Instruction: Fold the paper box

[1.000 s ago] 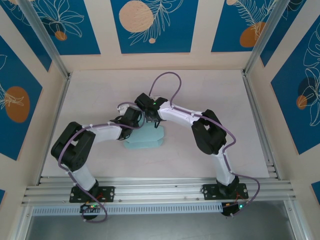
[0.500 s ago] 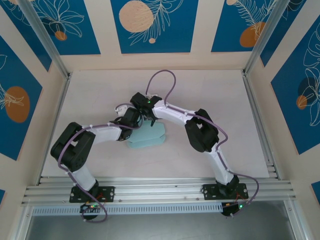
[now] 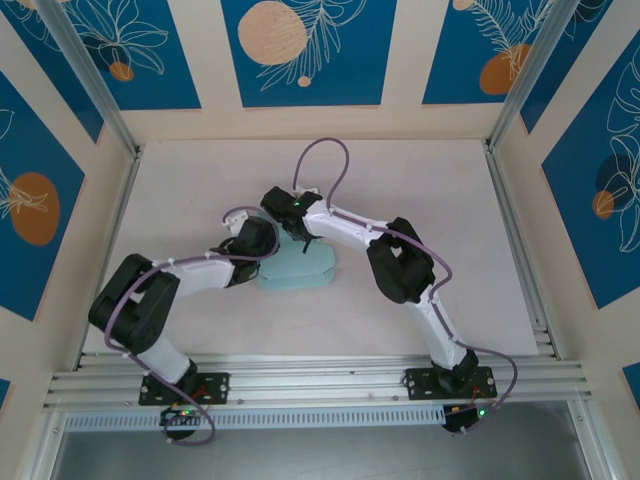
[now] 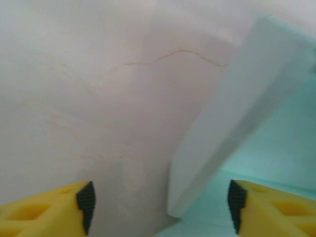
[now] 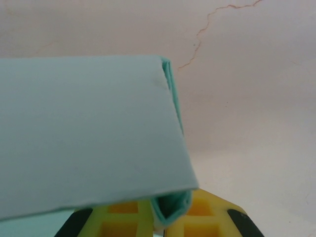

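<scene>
Right gripper (image 5: 165,219) is clamping shut on the paper box (image 5: 89,133): in my right wrist view its 2 yellow fingers (image 5: 123,221) are sitting almost together at the bottom edge, and a folded edge of the mint card is being pinched in the narrow slot between them. Above that grip a broad panel of the card is spreading up and to the left, and at its right edge I am seeing 2 layers lying close on each other.

Left gripper (image 4: 161,206) is standing wide open. Its 2 yellow fingers, black pads (image 4: 87,203) facing inward, are sitting at the 2 bottom corners of my left wrist view, and neither is touching the card. Between them and off to the right, 1 pale flap (image 4: 237,108) of the box is rising tilted off the table (image 4: 98,98), with a mint panel lying flat beside and below it. The flap's near corner is showing between the pads without meeting either.

From overhead I am getting what the wrist cameras are not giving: the box (image 3: 300,270) is lying near the middle of the pale table, the left gripper (image 3: 265,252) is sitting just beside its left end, and the right gripper (image 3: 306,240) is reaching onto its far edge. The 2 wrists are sitting close together there. The wrist views in turn are giving me the pinch and the parted jaws, which the arms are hiding from overhead. A thin brown crack line (image 5: 212,29) is running across the table surface in both wrist views.
</scene>
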